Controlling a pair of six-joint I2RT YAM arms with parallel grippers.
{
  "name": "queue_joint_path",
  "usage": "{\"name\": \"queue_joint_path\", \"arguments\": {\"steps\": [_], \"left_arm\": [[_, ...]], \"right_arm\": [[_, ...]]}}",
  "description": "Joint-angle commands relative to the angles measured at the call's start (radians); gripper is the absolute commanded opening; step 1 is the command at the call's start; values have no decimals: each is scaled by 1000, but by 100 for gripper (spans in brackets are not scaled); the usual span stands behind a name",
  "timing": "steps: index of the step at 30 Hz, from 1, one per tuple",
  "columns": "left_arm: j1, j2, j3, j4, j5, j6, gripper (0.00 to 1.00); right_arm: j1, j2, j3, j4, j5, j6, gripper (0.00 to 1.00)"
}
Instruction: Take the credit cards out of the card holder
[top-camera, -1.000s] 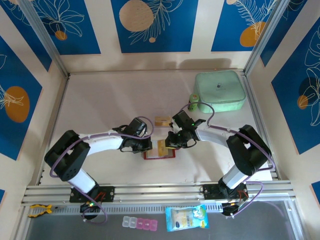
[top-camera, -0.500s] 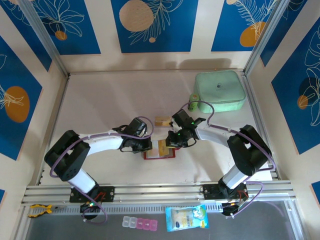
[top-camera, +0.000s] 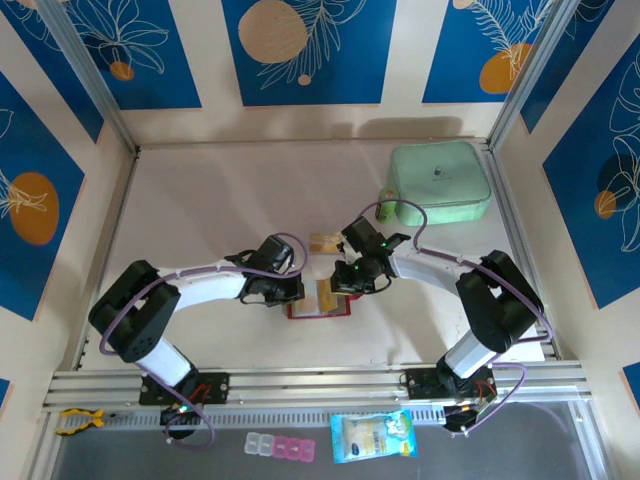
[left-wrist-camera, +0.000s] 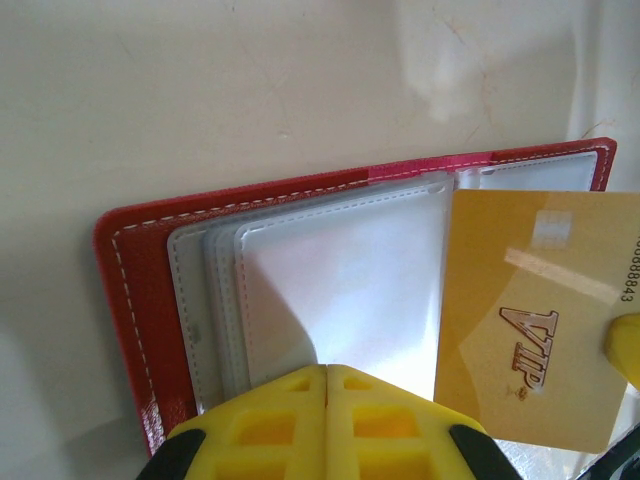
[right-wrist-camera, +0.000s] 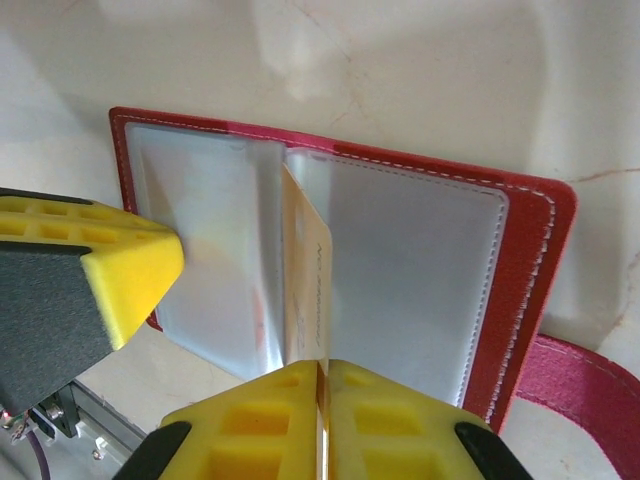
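Observation:
The red card holder (left-wrist-camera: 135, 300) lies open on the table, its clear sleeves (left-wrist-camera: 340, 280) facing up. My left gripper (left-wrist-camera: 327, 372) is shut and rests its tips on a sleeve, with nothing between the fingers. The right gripper (right-wrist-camera: 322, 366) is shut on a gold credit card (right-wrist-camera: 305, 270), which stands edge-on, partly out of the card holder (right-wrist-camera: 525, 270). The left wrist view shows that credit card's (left-wrist-camera: 530, 320) VIP face. From above, both grippers (top-camera: 297, 293) (top-camera: 340, 287) meet over the card holder (top-camera: 318, 312). A second credit card (top-camera: 323, 243) lies just beyond.
A mint-green case (top-camera: 438, 180) sits at the back right with a small green object (top-camera: 388, 212) beside it. The card holder's snap tab (right-wrist-camera: 590, 385) trails off to the right. A pill box (top-camera: 280, 446) and a packet (top-camera: 372, 436) lie below the rail.
The right gripper has shifted slightly up with the gold card. The left arm has stayed put.

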Motion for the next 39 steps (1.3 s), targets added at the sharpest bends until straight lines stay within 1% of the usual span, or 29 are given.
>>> {"name": "queue_joint_path", "arguments": {"steps": [1, 3, 6, 12, 20, 30, 39], "left_arm": [[-6, -10, -18, -61, -15, 10, 5], [-6, -9, -17, -61, -15, 10, 5], [-6, -9, -18, -61, -15, 10, 5], [-7, -6, -16, -63, -13, 10, 5], [-6, -9, -16, -60, -15, 10, 5], [-6, -15, -17, -57, -18, 10, 5], [-6, -21, -15, -48, -18, 7, 6]], "right_arm": [[17, 3, 27, -14, -3, 8, 13], [20, 3, 28, -7, -8, 20, 16], [23, 2, 21, 0, -16, 36, 19], [27, -4, -2, 18, -24, 60, 19], [34, -8, -3, 20, -31, 69, 16], [37, -23, 6, 2, -8, 60, 8], [31, -76, 55, -98, 54, -9, 7]]}}
